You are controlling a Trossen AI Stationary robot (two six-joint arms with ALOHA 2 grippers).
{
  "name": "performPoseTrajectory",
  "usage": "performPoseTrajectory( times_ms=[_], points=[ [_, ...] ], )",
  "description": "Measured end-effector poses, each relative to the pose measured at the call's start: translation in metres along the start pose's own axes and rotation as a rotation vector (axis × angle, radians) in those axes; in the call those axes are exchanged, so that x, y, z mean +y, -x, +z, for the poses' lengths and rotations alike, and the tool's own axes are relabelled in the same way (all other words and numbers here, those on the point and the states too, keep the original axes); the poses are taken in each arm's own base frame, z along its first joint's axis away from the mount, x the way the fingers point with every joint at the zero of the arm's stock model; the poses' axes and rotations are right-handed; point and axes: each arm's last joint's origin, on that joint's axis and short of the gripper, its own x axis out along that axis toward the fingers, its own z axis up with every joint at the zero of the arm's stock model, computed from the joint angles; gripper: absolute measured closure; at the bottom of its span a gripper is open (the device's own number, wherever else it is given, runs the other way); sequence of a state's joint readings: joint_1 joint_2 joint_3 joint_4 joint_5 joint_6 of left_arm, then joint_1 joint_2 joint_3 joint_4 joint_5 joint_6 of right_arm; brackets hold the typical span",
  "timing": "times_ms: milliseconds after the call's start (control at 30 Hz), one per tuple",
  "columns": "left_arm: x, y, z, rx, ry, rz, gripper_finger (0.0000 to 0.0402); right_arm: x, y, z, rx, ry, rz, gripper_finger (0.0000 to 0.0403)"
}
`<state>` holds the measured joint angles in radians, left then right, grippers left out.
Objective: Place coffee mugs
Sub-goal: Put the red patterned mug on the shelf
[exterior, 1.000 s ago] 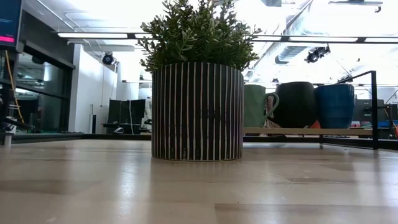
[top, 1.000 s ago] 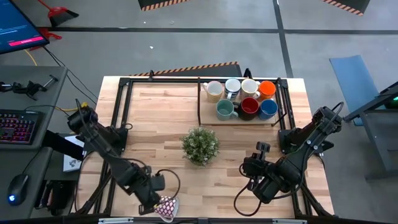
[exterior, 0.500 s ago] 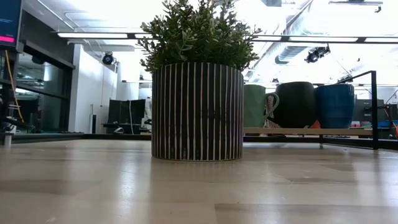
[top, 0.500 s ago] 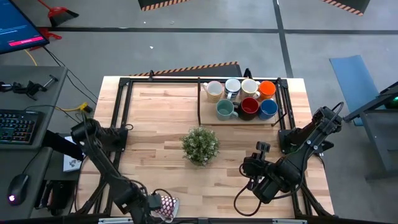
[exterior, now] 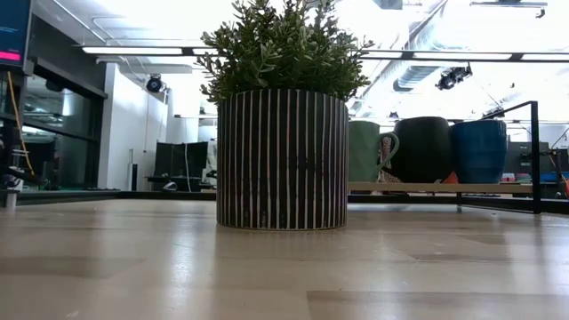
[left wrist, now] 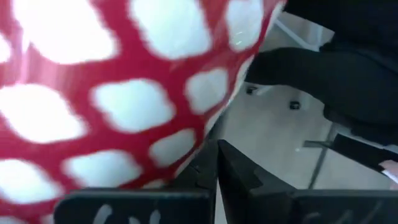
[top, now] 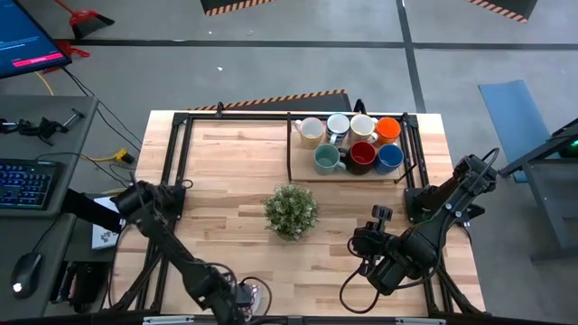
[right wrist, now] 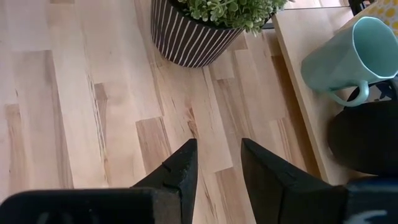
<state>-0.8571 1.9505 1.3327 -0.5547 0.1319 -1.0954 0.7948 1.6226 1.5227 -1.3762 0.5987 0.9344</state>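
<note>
Seven mugs stand on a black-framed wooden tray at the far right: cream, two white, orange, green, red and blue. An eighth mug, red with white spots, is at the table's near edge. My left gripper is shut beside it, and it fills the left wrist view. My right gripper is open and waits over bare wood near the right side. My left gripper is beside the red-and-white mug, not holding it, with its two dark fingers closed against each other. It comes steeply down from the table's left.
A spiky green plant in a striped pot stands mid-table between the near edge and the tray, and fills the middle of the low view. A black metal frame runs round the table. Bare wood lies left of the tray.
My left arm has folded down toward the table's near edge, and its gripper has moved lower and nearer to that edge. My right arm has kept still.
</note>
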Motion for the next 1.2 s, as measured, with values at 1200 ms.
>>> performPoseTrajectory(
  times_ms=[1200],
  points=[
    [0.042,0.048,0.078,-0.226,-0.240,0.108,0.0401,0.002,0.000,0.001,-0.009,-0.019,0.012,0.0302]
  ],
)
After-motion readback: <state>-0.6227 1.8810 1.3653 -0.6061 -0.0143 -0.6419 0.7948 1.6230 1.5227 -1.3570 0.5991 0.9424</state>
